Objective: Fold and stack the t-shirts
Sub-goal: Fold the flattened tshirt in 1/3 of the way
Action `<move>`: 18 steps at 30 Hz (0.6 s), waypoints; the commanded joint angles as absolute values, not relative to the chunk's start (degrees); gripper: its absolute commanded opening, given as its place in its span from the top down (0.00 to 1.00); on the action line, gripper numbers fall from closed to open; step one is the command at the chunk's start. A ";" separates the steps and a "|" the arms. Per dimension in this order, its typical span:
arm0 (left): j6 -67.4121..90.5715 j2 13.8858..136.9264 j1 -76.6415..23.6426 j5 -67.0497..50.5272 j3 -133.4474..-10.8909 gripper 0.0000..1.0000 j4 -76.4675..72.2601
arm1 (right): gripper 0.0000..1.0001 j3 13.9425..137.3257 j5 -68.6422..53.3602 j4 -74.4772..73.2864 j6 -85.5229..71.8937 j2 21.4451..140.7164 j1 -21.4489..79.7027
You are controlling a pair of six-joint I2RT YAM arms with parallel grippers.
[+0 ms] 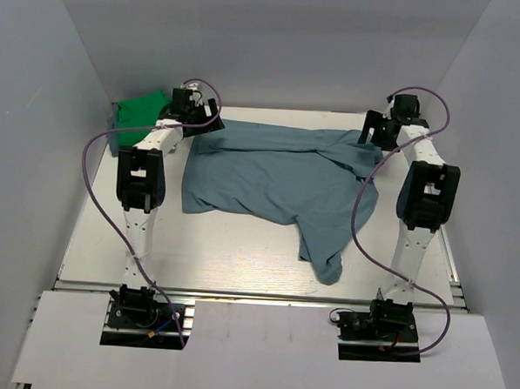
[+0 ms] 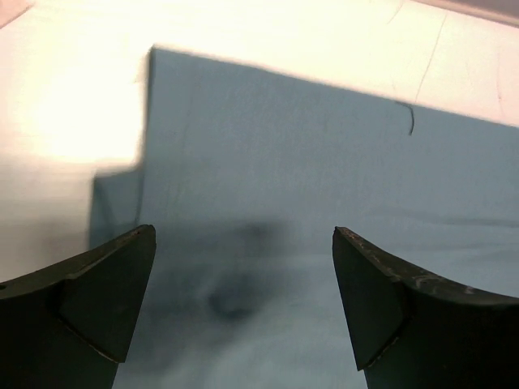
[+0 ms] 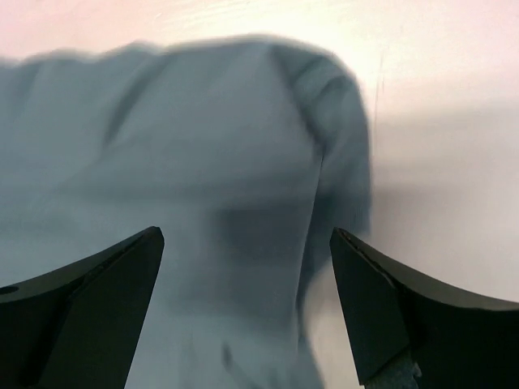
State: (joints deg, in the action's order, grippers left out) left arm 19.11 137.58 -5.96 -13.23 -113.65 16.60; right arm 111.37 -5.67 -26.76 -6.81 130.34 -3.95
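The blue-grey t-shirt lies spread and rumpled across the table's middle, one part trailing toward the front right. The green t-shirt sits folded at the back left corner. My left gripper hovers open over the blue-grey shirt's back left corner, which fills the left wrist view below the left gripper. My right gripper hovers open over the shirt's back right corner; the right wrist view shows the shirt's rounded folded edge under the right gripper. Nothing is held.
White walls enclose the table on left, back and right. Purple cables loop from both arms. A metal rail runs along the table's near edge in front of the arm bases.
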 commanded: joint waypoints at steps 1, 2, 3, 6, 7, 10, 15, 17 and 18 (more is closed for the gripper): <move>16.61 121.44 -5.71 -8.90 -108.75 0.00 19.51 | 0.11 102.77 -0.89 -25.84 -0.53 112.44 -0.10; 16.61 118.33 -5.71 -7.66 -105.94 0.00 19.51 | 0.11 100.13 -0.27 -25.49 -0.61 107.54 1.65; 16.61 115.34 -5.71 -6.60 -100.17 0.00 19.51 | 0.11 92.02 3.04 -24.62 -0.79 104.97 3.24; 17.48 103.42 -5.71 -2.56 -88.30 0.00 21.61 | 0.11 80.31 3.08 -25.39 -2.55 94.15 8.51; 17.49 100.40 -5.71 -0.29 -85.02 0.00 21.62 | 0.11 78.24 2.90 -25.84 -3.42 89.08 9.83; 22.65 89.50 -5.71 4.90 -69.67 0.00 23.72 | 0.09 69.47 0.89 -27.85 -3.78 82.65 20.78; 28.29 78.67 -5.71 5.54 -54.86 0.00 22.41 | 0.09 59.25 -3.78 -30.76 -7.20 79.10 34.32; 30.05 76.83 -5.71 5.54 -52.57 0.00 23.54 | 0.09 56.35 -5.36 -31.99 -8.34 80.06 37.43; 30.06 76.82 -5.71 5.54 -52.04 0.00 23.55 | 0.09 55.64 -4.58 -32.08 -8.87 80.42 41.18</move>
